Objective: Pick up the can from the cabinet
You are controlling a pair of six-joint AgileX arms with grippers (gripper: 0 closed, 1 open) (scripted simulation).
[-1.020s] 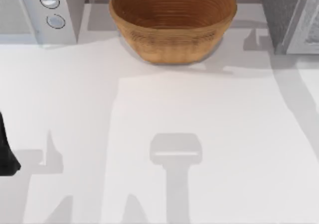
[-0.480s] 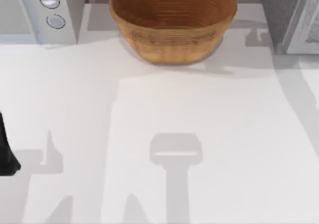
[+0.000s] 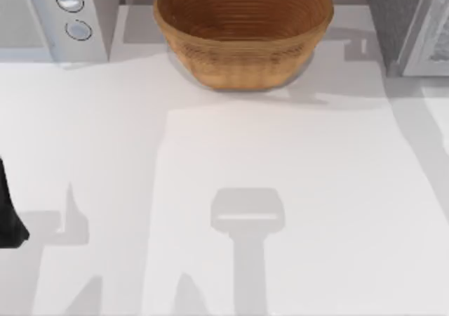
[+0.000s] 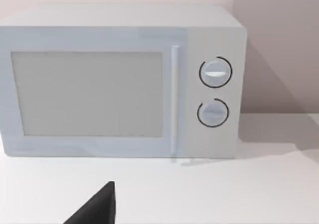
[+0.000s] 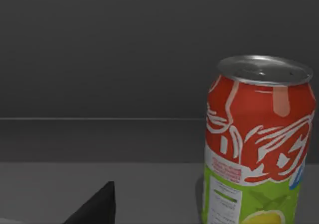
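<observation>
The can (image 5: 259, 139) stands upright on the dark cabinet shelf (image 5: 99, 184). It has a silver top, a red-and-white label and a green lower band. In the right wrist view one black fingertip (image 5: 97, 209) of my right gripper shows low and to the side of the can, apart from it and with nothing against its inner face, so the gripper is open. The grey cabinet (image 3: 396, 21) sits at the table's back right. My left arm (image 3: 8, 214) is parked at the left edge. Its fingertip (image 4: 97, 209) faces the microwave, with the gripper open and empty.
A woven brown bowl (image 3: 243, 31) stands at the back centre of the white table (image 3: 295, 189). A white microwave (image 3: 56, 14) with two dials occupies the back left and is also in the left wrist view (image 4: 119, 79).
The small shadow beside the cabinet at the back right has crept slightly toward the back. The left arm, bowl and microwave have not moved.
</observation>
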